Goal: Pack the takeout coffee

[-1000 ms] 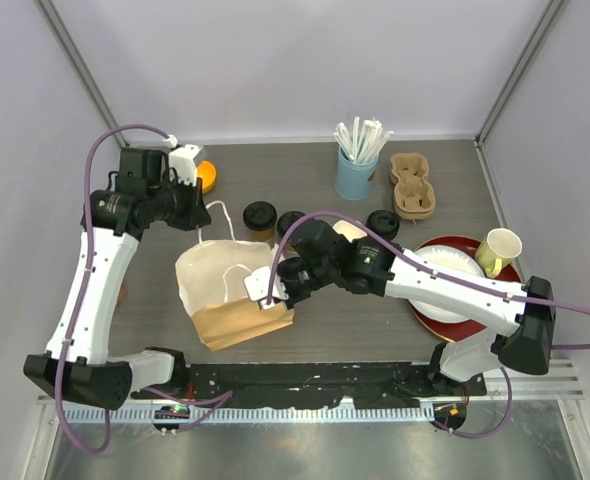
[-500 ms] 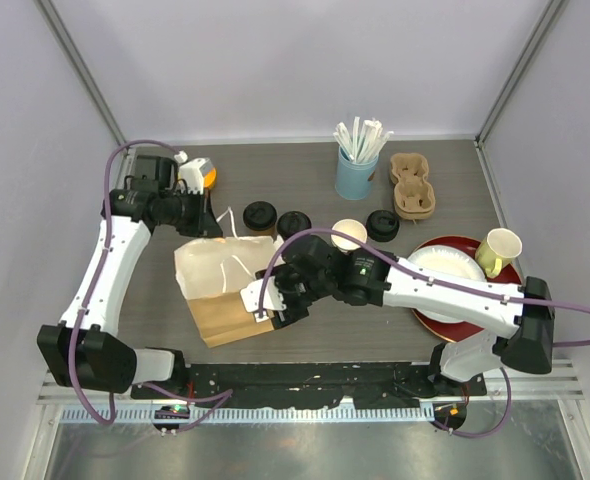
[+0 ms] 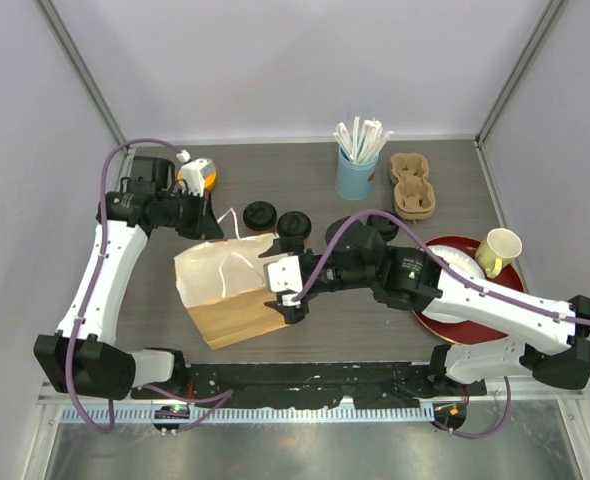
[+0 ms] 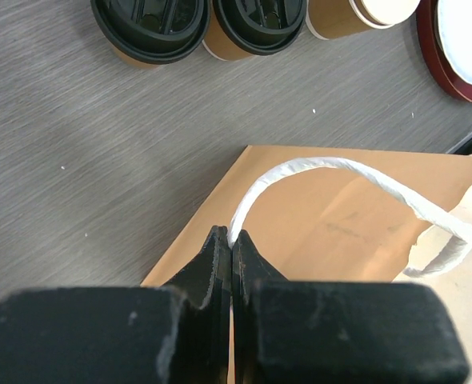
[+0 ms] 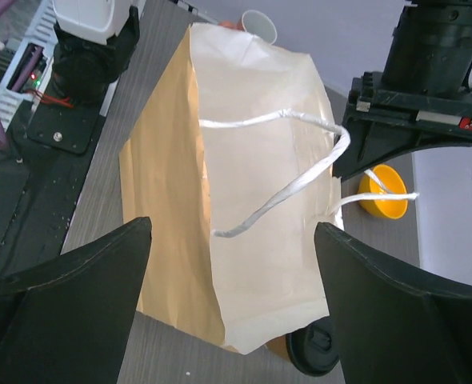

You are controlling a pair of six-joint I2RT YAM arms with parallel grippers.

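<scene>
A: Seen from above, what could go wrong?
B: The left gripper (image 3: 207,222) is pinched only on the thin white handle (image 3: 227,213) of the paper bag (image 3: 230,295); a hard pull could tear the cord or drag the slumped bag over; the right gripper (image 3: 287,292), at the bag's right edge, grips nothing.
A: And the coffee?
B: Two lidded coffee cups (image 3: 260,214) stand just behind the bag, not in it; the right arm (image 3: 475,295) reaches across that row and could topple one; the straw cup (image 3: 355,175) and cup carrier (image 3: 412,188) stand farther behind.
A: The left wrist view?
B: The jaws are closed tight on the handle; the cord could slip free.
A: The right wrist view?
B: Its fingers are spread wide, the bag between them and untouched; a careless squeeze would crush the bag.
</scene>
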